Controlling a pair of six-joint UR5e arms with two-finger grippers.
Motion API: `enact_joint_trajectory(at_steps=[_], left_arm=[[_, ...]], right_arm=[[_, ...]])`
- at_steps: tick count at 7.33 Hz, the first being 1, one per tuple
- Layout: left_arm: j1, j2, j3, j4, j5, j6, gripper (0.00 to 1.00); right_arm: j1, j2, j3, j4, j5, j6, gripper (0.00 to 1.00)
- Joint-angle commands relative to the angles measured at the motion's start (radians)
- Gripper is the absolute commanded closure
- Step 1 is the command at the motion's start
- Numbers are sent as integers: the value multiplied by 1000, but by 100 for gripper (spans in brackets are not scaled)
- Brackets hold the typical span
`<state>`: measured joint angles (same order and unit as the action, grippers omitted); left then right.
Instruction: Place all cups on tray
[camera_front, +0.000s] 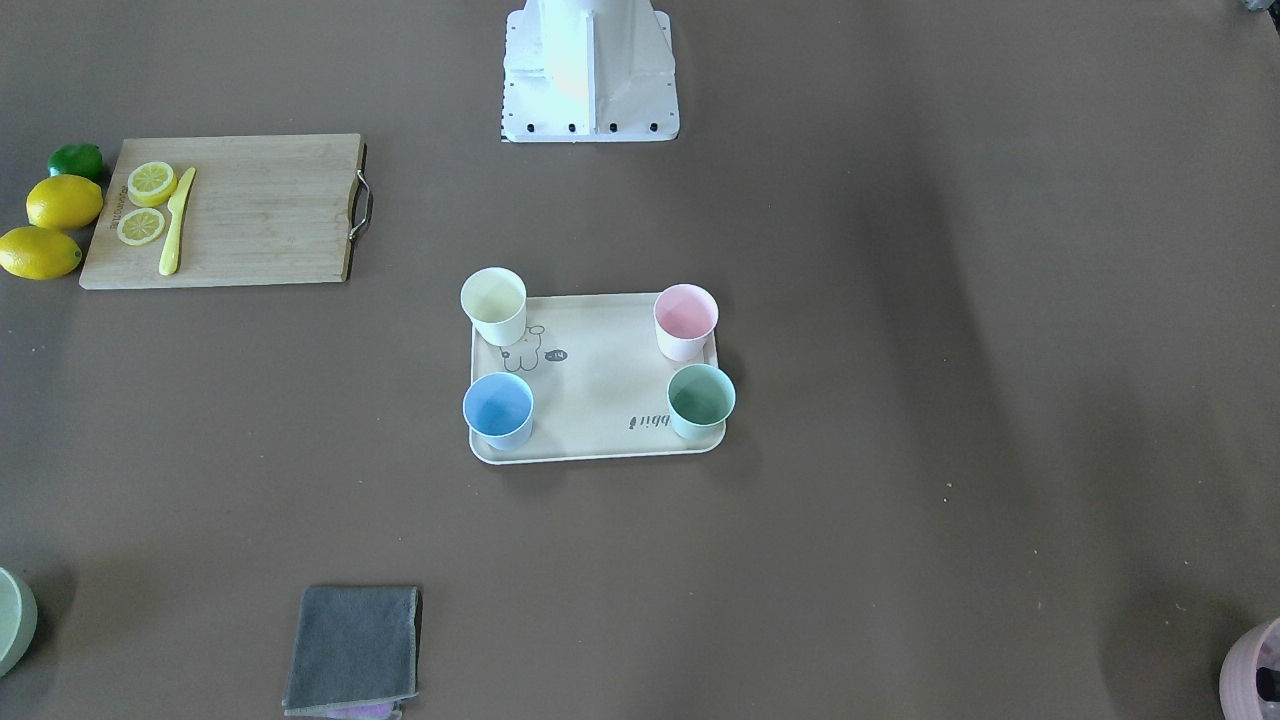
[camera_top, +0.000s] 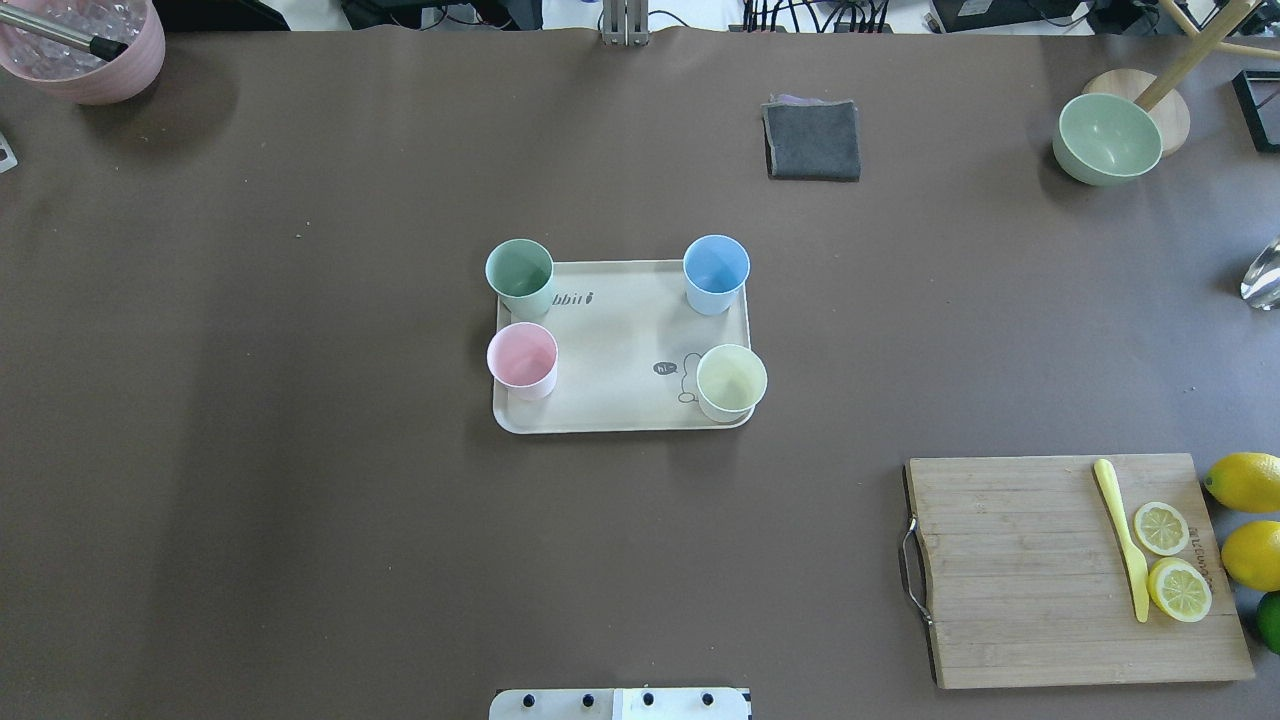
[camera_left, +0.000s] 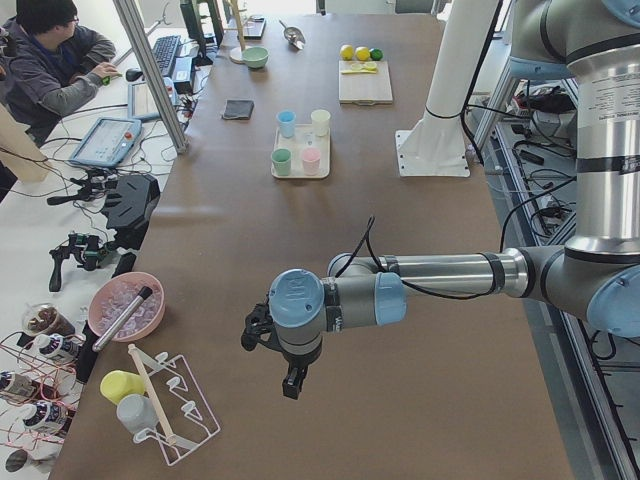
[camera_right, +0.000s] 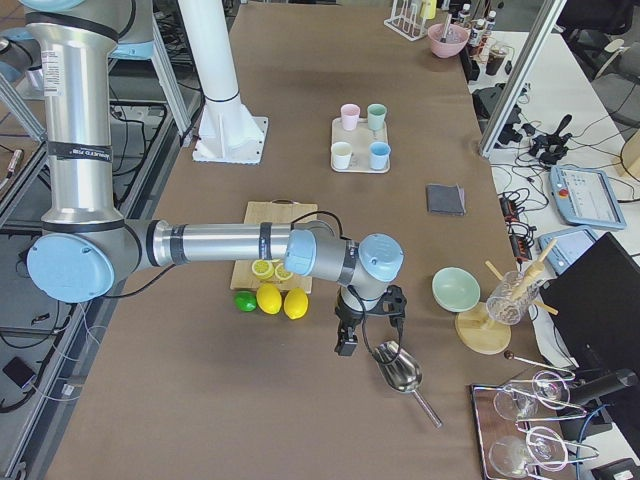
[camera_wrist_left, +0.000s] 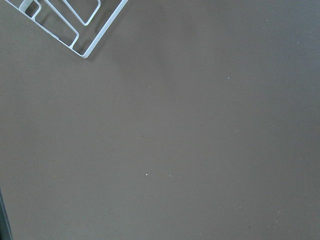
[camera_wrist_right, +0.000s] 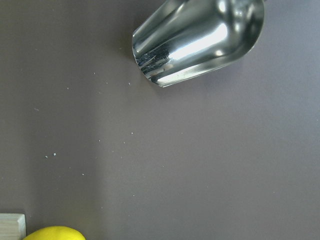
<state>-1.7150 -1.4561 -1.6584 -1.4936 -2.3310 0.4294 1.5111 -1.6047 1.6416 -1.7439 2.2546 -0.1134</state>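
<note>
The cream tray lies at the table's middle and also shows in the front view. All four cups stand upright on it, one near each corner: mint green, light blue, light pink and pale yellow. My left gripper hangs over bare table far from the tray, at the table's left end. My right gripper hangs at the right end, beside the lemons. Both show only in the side views, so I cannot tell whether they are open or shut.
A wooden cutting board with a yellow knife and lemon slices lies at the near right, lemons beside it. A grey cloth, a green bowl and a pink pot stand at the far edge. A metal scoop lies by the right gripper.
</note>
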Motion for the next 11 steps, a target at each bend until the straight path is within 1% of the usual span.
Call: enact_joint_trajectory(at_steps=[1,11], left_arm=[[-1,0,-1,-1,-1,0,2],[-1,2,-1,-1,5,0,2]], right_arm=[[18,-38,0,122,3,1,0],[21,-54,3,122,10,1,0]])
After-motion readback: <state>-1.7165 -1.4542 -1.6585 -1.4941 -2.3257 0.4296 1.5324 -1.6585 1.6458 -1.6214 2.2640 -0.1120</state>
